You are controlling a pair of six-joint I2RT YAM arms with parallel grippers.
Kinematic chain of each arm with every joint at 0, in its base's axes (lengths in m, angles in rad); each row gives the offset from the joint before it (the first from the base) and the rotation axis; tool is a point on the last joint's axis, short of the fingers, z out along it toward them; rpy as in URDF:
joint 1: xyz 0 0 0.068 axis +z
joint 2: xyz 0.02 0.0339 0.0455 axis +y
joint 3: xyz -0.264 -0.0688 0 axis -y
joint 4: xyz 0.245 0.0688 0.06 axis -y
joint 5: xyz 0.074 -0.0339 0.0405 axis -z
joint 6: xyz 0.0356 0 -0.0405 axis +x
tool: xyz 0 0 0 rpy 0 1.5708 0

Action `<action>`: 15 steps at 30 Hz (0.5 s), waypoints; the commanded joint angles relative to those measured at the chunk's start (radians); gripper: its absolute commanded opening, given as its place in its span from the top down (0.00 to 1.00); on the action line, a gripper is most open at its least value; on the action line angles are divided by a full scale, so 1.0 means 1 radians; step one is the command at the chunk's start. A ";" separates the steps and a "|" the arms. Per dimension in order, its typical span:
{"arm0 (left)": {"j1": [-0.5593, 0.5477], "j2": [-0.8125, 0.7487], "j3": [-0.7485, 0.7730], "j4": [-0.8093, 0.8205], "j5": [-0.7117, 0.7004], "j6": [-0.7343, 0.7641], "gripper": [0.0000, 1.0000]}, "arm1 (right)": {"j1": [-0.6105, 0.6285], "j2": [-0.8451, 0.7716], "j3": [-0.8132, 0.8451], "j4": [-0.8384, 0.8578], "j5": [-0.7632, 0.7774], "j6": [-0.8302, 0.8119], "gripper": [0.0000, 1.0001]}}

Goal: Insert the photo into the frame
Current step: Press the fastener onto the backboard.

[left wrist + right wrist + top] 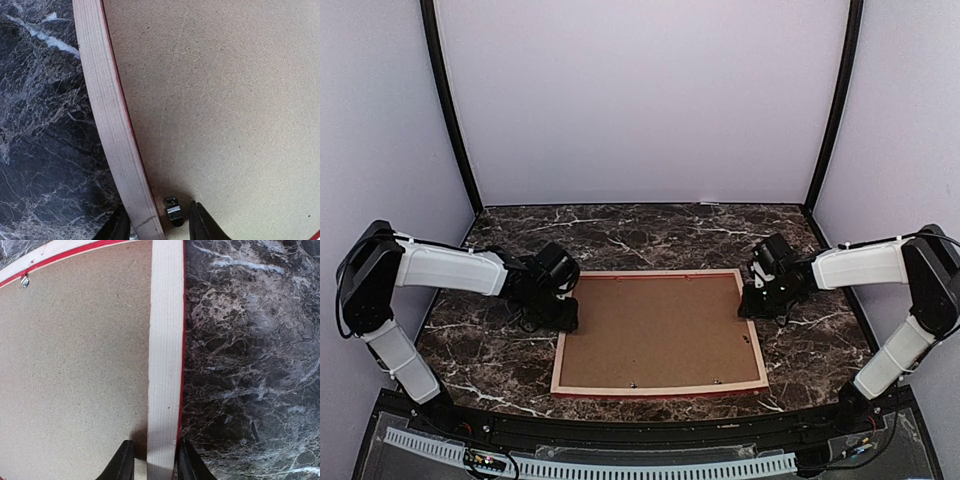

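The frame (660, 389) lies face down on the marble table, pale wood back up, with a thin red edge showing. A brown backing board (660, 330) fills it. The photo is not in view. My left gripper (563, 303) is open astride the frame's left rail (107, 115); in the left wrist view the gripper (157, 226) has one finger outside on the table and one on the board, with a small metal tab (173, 211) between them. My right gripper (752, 298) is open astride the right rail (166, 340), and in its wrist view the gripper (154, 460) has its outer finger against the red edge.
The dark marble table (500, 350) surrounds the frame. Another metal tab (24, 281) sits near a far corner of the board, and two more (633, 383) lie along the near rail. Lilac walls close the back and sides.
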 commanded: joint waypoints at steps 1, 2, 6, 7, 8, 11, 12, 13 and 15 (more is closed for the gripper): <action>0.003 -0.010 -0.041 0.012 0.025 -0.018 0.61 | -0.004 0.023 -0.032 0.001 -0.009 -0.010 0.71; 0.003 -0.013 -0.050 0.015 0.029 -0.026 0.62 | -0.004 0.021 -0.033 0.001 -0.008 -0.010 0.71; 0.003 -0.035 -0.097 0.042 0.047 -0.047 0.64 | -0.004 0.021 -0.037 0.003 -0.010 -0.008 0.71; 0.004 -0.036 -0.107 0.047 0.051 -0.050 0.64 | -0.004 0.021 -0.038 0.003 -0.011 -0.008 0.71; 0.003 -0.036 -0.110 0.049 0.051 -0.051 0.65 | -0.004 0.021 -0.039 0.004 -0.012 -0.008 0.72; 0.003 -0.029 -0.127 0.060 0.056 -0.058 0.67 | -0.004 0.023 -0.039 0.003 -0.014 -0.007 0.72; 0.003 -0.029 -0.132 0.063 0.059 -0.060 0.68 | -0.004 0.022 -0.039 0.004 -0.014 -0.007 0.72; 0.003 -0.029 -0.144 0.072 0.061 -0.065 0.68 | -0.004 0.021 -0.039 0.004 -0.014 -0.007 0.72; 0.003 -0.033 -0.165 0.087 0.078 -0.074 0.69 | -0.004 0.020 -0.040 0.003 -0.016 -0.007 0.72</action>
